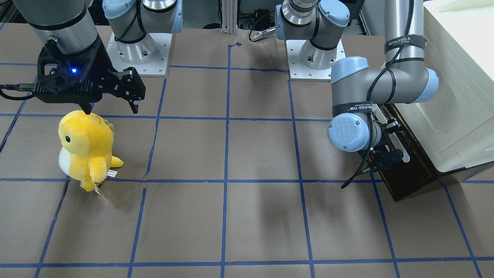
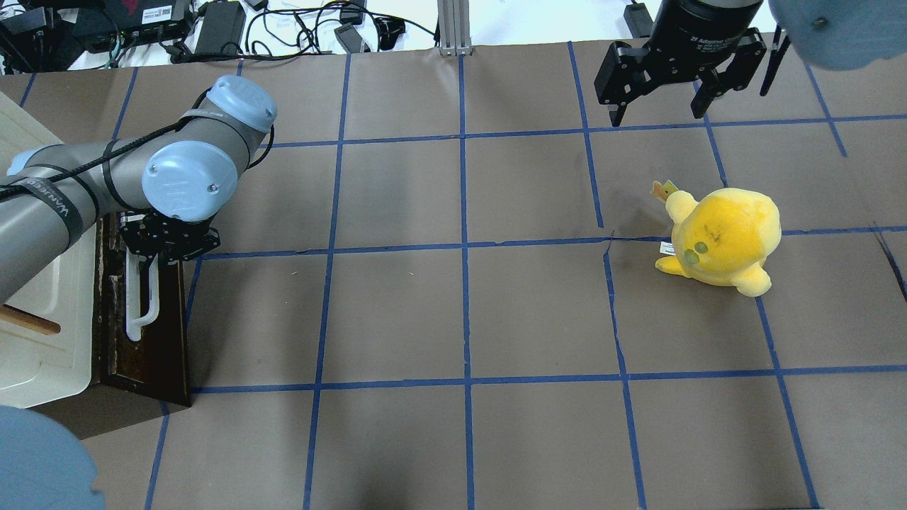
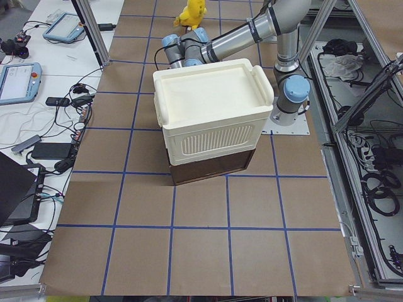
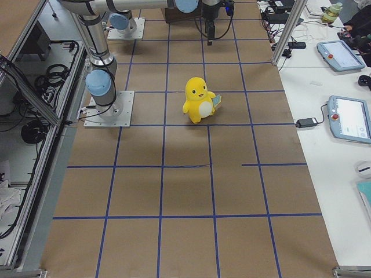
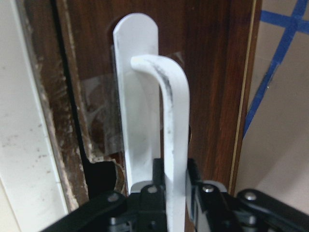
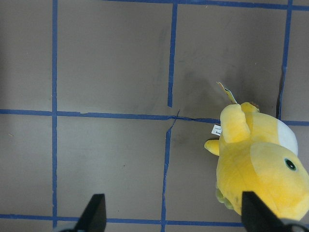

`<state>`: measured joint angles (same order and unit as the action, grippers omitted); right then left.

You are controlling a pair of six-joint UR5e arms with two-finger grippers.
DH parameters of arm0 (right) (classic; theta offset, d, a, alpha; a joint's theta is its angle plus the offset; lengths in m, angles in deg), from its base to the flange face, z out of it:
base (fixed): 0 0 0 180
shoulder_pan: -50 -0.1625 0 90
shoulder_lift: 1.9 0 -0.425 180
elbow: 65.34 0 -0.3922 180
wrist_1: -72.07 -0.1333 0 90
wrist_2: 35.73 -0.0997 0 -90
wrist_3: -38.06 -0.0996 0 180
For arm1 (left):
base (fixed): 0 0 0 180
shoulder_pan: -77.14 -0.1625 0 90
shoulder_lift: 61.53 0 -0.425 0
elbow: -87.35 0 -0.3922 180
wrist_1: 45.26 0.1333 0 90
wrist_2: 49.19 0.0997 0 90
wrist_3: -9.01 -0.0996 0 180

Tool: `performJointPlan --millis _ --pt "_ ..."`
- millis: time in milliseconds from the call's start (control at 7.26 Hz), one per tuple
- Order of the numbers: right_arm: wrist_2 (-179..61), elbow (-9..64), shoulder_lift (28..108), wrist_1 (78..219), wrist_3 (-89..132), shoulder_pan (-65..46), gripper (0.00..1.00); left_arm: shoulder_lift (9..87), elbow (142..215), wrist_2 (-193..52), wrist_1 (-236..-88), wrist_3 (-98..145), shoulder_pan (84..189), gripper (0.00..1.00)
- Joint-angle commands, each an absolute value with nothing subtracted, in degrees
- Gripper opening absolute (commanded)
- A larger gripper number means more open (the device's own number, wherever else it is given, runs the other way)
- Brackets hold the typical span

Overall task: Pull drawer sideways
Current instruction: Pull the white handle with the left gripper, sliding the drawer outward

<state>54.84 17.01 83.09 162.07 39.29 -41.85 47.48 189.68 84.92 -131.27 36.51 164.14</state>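
The left arm's wrist joint covers the upper end of the handle [image 2: 134, 304] from overhead. From the table's left end the cream cabinet [image 3: 211, 107] hides the gripper altogether. The drawer's inside shows in no view. A thin dark gap runs between its front and the cabinet body in the left wrist view, so it may be slightly out, though that is hard to judge.

The left gripper [image 5: 174, 183] is clamped on the white bar handle, a finger pressed to each side of the bar below its curved end. The right gripper [image 2: 657, 117] hangs above the surface [image 2: 460, 319] with its fingers spread wide, holding nothing. It is near a yellow plush toy [image 2: 723, 237] that stands upright.

The drawer [image 2: 163, 340] sits at the bottom of the cabinet at the surface's left edge, its front facing the table's middle. That front is dark brown wood, scuffed and chipped along one edge. The bar is marked with dark streaks.
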Motion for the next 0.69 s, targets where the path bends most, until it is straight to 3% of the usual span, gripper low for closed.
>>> performJointPlan --millis 0,551 --pt "54.8 17.01 83.09 162.07 39.29 -41.85 1.0 47.54 189.4 84.85 -131.57 36.61 164.67 0.19" --pt "54.8 17.01 83.09 162.07 39.38 -41.85 1.0 47.54 189.13 83.89 -131.57 36.7 165.55 0.19"
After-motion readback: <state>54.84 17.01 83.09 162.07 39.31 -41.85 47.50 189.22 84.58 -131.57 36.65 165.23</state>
